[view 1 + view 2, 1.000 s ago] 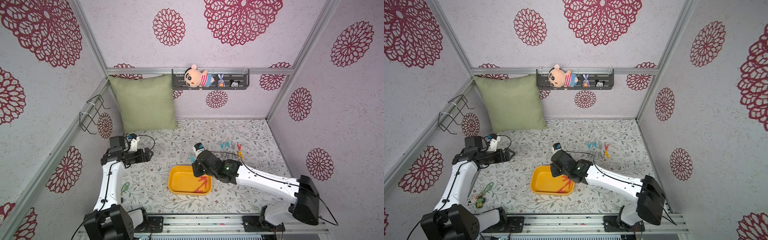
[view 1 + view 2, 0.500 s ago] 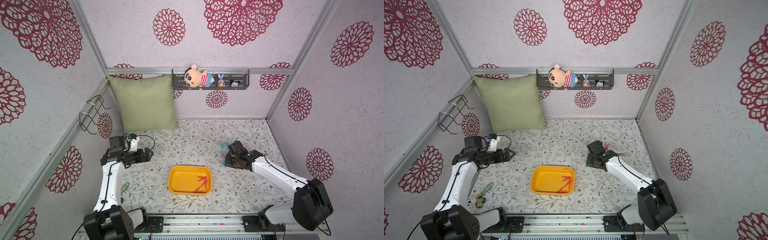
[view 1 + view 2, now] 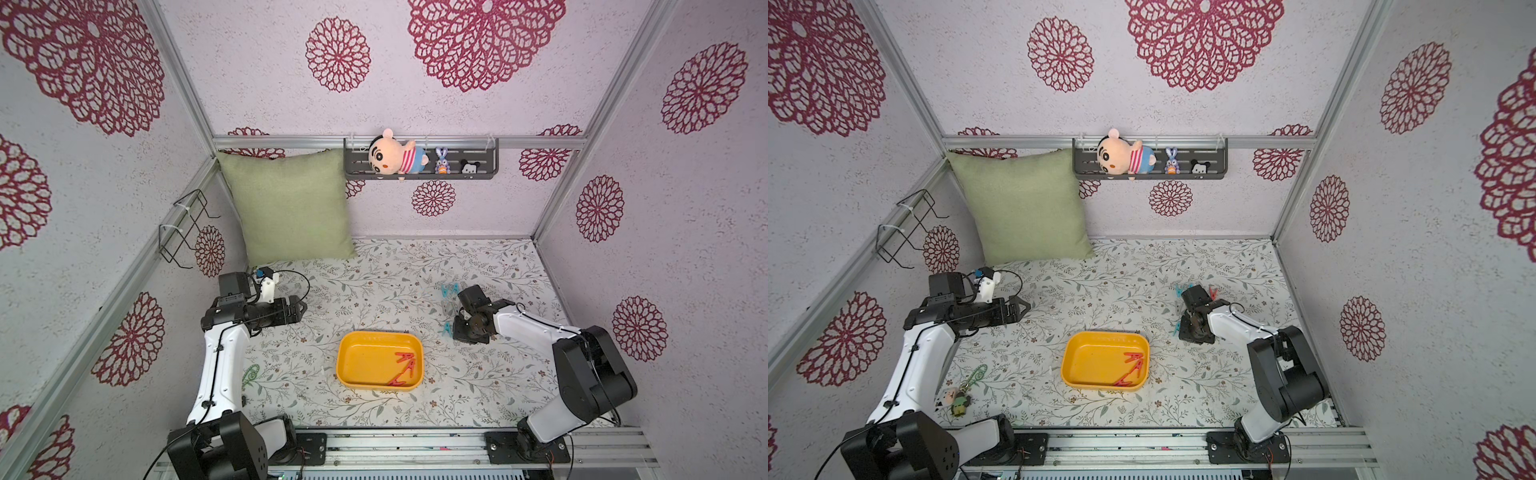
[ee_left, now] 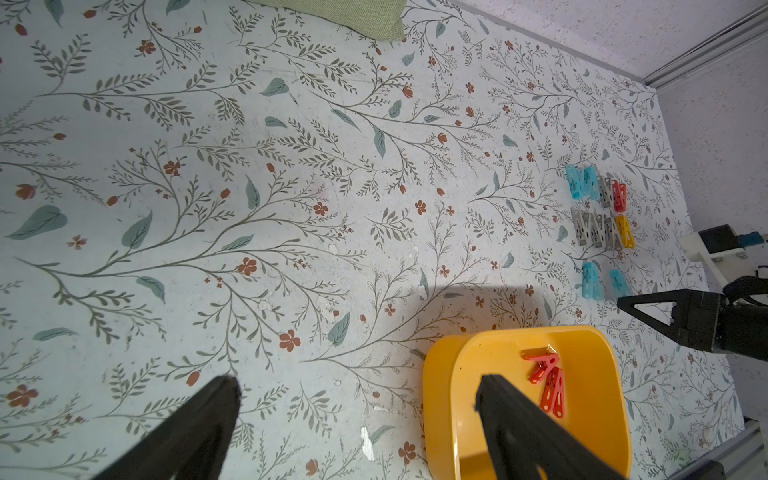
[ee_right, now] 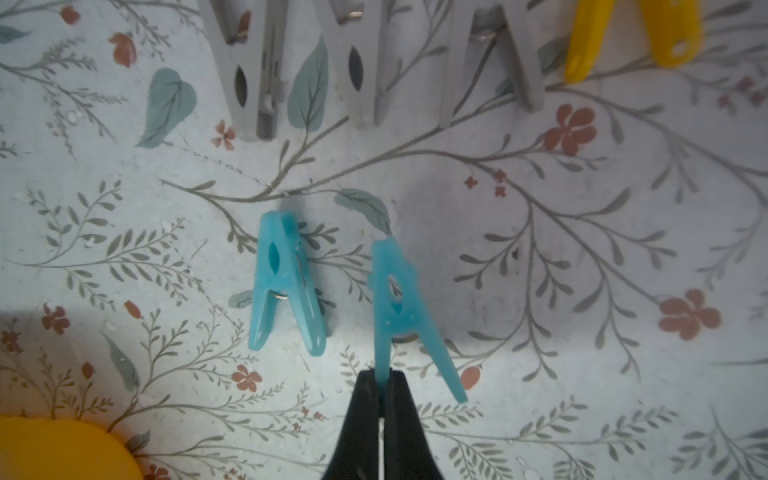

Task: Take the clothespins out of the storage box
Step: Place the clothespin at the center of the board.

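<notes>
Few red pins [image 4: 550, 384] in box [image 4: 438, 395]. Right hand [image 5: 380, 376] clamped on teal pin [image 5: 401, 320] by one leg, second teal pin [image 5: 286, 282] just beside. Left hand [image 4: 357, 382] wide open, empty.

The right arm [image 3: 536, 328] has swung off the box [image 3: 345, 374]. A second ago its gripper was high over the box's right end. Half a second ago it had reached the pins [image 4: 598, 212] laid out near the table's [image 3: 374, 282] right edge. Now the right gripper [image 5: 380, 376] sits low there, pinching one leg of a teal pin [image 5: 395, 299] just beside a loose teal pin [image 5: 284, 282]. The box, then half covered, is in plain view, with red pins [image 3: 405, 368] at its right end.
</notes>
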`<state>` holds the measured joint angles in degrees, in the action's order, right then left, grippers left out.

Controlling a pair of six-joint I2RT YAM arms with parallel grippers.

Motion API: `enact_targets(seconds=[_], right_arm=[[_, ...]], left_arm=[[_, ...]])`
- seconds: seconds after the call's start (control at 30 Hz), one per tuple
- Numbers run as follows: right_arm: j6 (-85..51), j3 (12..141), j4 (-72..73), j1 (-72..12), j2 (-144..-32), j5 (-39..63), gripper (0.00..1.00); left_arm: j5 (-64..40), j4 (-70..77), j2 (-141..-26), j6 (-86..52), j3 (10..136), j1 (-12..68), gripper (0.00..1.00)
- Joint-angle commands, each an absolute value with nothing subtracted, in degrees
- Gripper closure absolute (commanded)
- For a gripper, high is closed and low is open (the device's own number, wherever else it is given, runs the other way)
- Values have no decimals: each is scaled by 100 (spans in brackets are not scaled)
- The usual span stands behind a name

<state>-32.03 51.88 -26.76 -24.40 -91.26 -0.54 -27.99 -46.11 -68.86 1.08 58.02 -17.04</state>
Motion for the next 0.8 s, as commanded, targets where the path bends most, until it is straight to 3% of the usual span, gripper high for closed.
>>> enact_targets(seconds=[0.0,0.77], right_arm=[[-3063,5225,-2482,-2390,-9223,113,100],[-3121,5421,-2408,-2384,-9612,157,99]], left_arm=[[-2883,-4539,-6794,194,5748,-1758,3],[-2882,-4546,-6779,193,5756,-1768,3]])
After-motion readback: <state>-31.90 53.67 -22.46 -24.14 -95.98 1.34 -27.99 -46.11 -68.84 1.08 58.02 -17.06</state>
